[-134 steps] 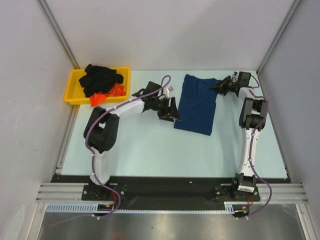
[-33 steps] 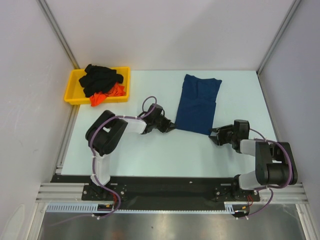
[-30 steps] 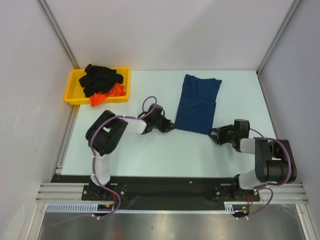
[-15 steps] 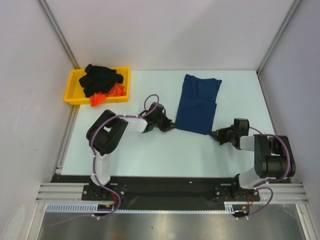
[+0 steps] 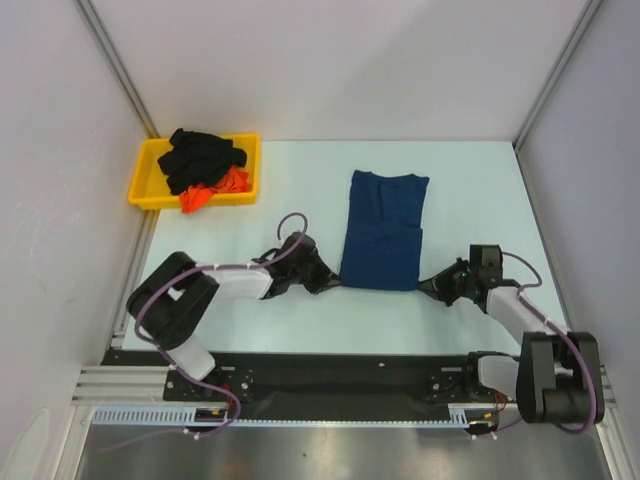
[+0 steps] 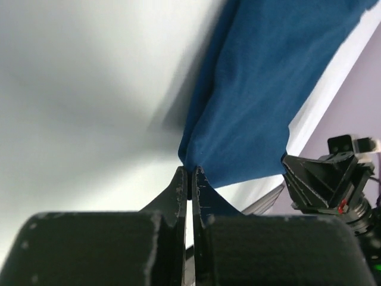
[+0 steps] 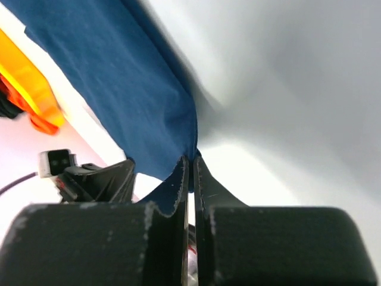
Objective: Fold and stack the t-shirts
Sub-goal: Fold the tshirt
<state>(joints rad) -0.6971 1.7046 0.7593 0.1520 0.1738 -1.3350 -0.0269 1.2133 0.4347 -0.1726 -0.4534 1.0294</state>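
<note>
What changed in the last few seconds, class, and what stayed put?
Both pairs of jaws shut on the near corners of the navy t-shirt and dragged it toward the arms' bases, slightly left. The yellow tray and its pile of shirts stayed put.

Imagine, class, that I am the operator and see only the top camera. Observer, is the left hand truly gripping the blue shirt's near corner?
Observer: Yes. The left wrist view shows the left hand shut on the blue shirt, with the corner pinched between its fingertips.
Operator: And the right hand?
Observer: The right wrist view shows the right hand shut on the other near corner.
Operator: Does the cloth lie flat there?
Observer: It seems not. Beside each hand the edge looks raised, casting a shadow on the table.
</note>
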